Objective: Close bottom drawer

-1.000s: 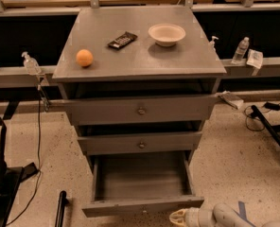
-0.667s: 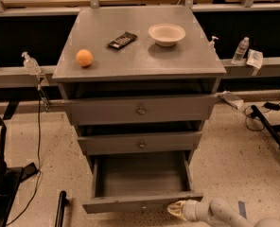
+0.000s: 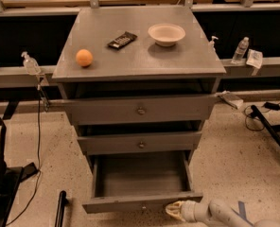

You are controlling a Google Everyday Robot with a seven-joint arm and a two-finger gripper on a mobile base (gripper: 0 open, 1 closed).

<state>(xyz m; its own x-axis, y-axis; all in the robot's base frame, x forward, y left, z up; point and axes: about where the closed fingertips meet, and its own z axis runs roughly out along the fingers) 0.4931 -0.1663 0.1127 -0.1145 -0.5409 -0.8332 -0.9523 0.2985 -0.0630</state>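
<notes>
Clearly, the dull grey bottom drawer (image 3: pixel 126 204) stood pulled far out, the cream-tipped pincer (image 3: pixel 177 211) low beside its front's right end, closed. Pushing so far off-centre might have skewed the drawer, jamming it.

Arm (image 3: pixel 227 215) cut off at the lower edge, tool (image 3: pixel 176 211) blurred, just beside bottom drawer (image 3: pixel 130 203) front corner

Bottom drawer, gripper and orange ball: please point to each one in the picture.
bottom drawer (image 3: pixel 121 204), camera view, on its front panel.
gripper (image 3: pixel 174 210), camera view, on its pale tip beside the drawer front's right end.
orange ball (image 3: pixel 84 58), camera view, on its middle.
</notes>
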